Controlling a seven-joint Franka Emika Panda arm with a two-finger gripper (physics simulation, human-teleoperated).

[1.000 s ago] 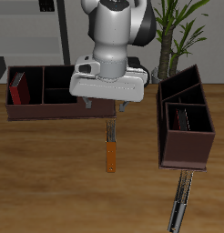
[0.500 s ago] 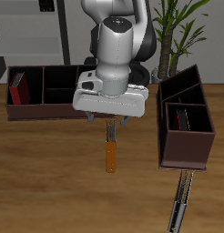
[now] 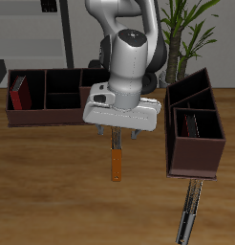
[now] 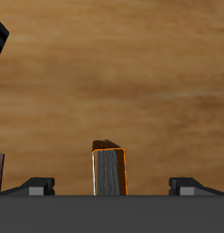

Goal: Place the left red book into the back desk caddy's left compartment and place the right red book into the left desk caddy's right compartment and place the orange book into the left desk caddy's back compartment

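Orange book (image 3: 116, 162), thin and narrow, is seen standing upright on wood below the spread gripper (image 3: 117, 133), caddies well apart.

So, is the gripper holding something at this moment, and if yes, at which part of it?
Nothing is held. The gripper hangs above the orange book, which stands upright on the table. In the wrist view its fingertips stand wide on either side of the book's end, touching nothing.

arm bent forward, wrist pointing down, gripper (image 3: 117, 137) fingers spread wide.
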